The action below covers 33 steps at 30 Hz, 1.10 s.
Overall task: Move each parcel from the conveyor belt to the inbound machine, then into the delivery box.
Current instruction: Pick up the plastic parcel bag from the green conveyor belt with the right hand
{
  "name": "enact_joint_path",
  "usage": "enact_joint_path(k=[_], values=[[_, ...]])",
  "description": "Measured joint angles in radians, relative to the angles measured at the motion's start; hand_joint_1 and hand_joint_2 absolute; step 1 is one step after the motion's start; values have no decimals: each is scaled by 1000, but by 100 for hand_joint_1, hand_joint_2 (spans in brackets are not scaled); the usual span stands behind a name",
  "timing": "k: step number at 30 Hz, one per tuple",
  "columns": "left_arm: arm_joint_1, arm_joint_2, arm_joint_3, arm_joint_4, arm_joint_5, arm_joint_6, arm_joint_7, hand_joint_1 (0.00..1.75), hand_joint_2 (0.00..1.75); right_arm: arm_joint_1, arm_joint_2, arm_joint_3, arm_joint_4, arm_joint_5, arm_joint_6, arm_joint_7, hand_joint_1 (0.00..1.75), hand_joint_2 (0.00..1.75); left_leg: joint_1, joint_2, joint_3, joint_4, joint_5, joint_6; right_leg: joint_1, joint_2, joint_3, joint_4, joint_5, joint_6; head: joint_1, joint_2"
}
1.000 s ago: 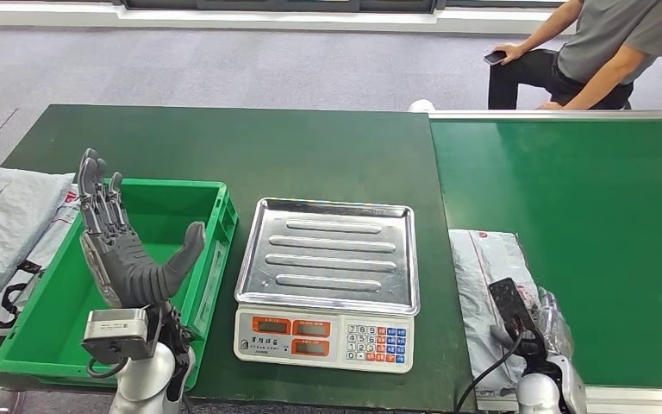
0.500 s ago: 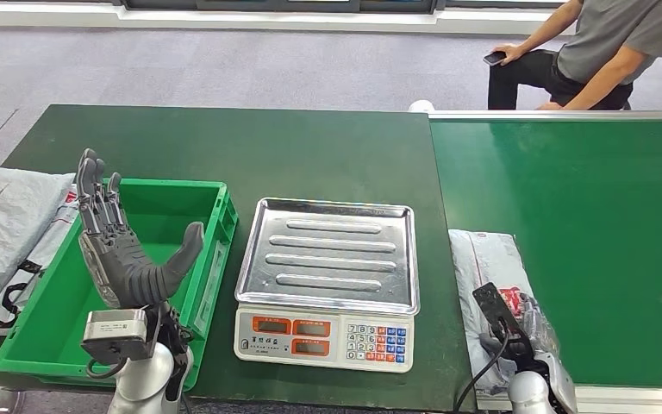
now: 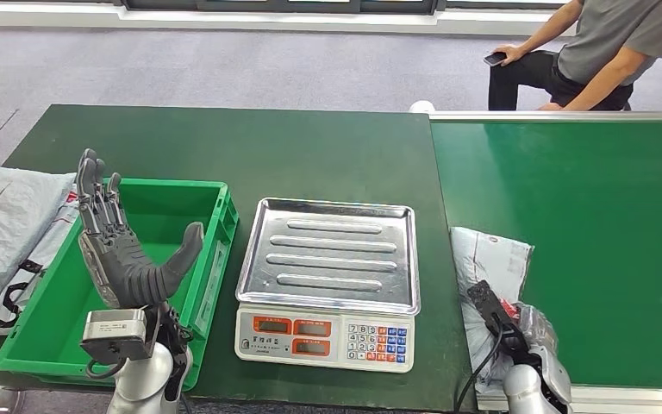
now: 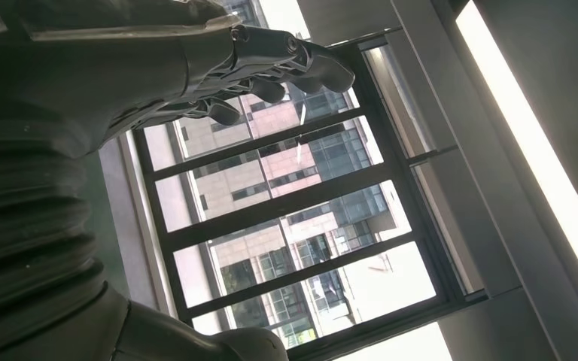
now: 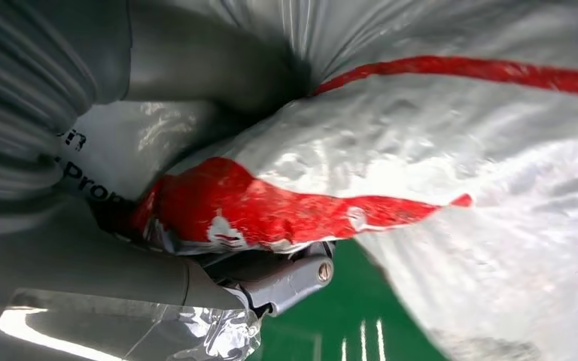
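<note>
Right hand [image 3: 534, 345] sits at the near edge of the conveyor belt [image 3: 586, 216], mostly cut off by the bottom of the head view and half buried in crinkled plastic; its fingers [image 5: 286, 282] curl under the grey-and-red parcel [image 3: 491, 267] and grip a bunched fold of it, as the right wrist view shows close up. How much of the parcel is off the belt cannot be made out. Since a second ago this hand has slid a little left, toward the scale, and the parcel's near end has crumpled up with it, while the far end lies flat on the smooth green belt, just beside the table edge.

Left hand [image 3: 121, 250] stays raised over the green plastic delivery box [image 3: 215, 250], fingers spread, thumb apart, holding nothing; it has not shifted. In the left wrist view the hand [image 4: 196, 68] is seen against windows and a ceiling.

Between box and belt stands the inbound machine [image 3: 327, 267], a scale with a ribbed, shiny steel tray and a keypad front. Soft grey mailing bags [image 3: 9, 233] lie left of the box, cut by the frame edge. At the far end of the belt a person [image 3: 586, 52] sits, partly out of frame.
</note>
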Motion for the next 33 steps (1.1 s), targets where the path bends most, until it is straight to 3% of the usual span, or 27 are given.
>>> enact_joint_path(k=[11,14,21,27,33], values=[[9,1,0,-6,-1,5,3,0,175,22,3,1,-45,20,-42,20,175,175,0,-1,-1,0,0,0,0,-2,0,0,0,0,0,0],[13,1,1,-13,-7,7,5,0,175,44,12,1,-91,19,-93,19,175,175,0,-1,-1,0,0,0,0,-2,-1,0,0,0,0,0],[27,0,2,-30,-15,8,0,0,175,133,80,1,-424,-129,-332,-169,175,175,0,-1,-2,0,0,0,0,-1,-3,0,-1,0,0,0],[21,-3,2,-30,-15,0,2,0,175,197,145,16,-692,-163,-400,-247,175,175,0,-1,-2,0,0,0,0,-1,-3,1,-1,-1,0,0],[11,-4,2,-29,-12,-3,6,0,175,237,177,39,-824,-167,-442,-270,175,175,0,-1,-2,0,0,0,0,-1,-2,0,-1,-1,0,0]])
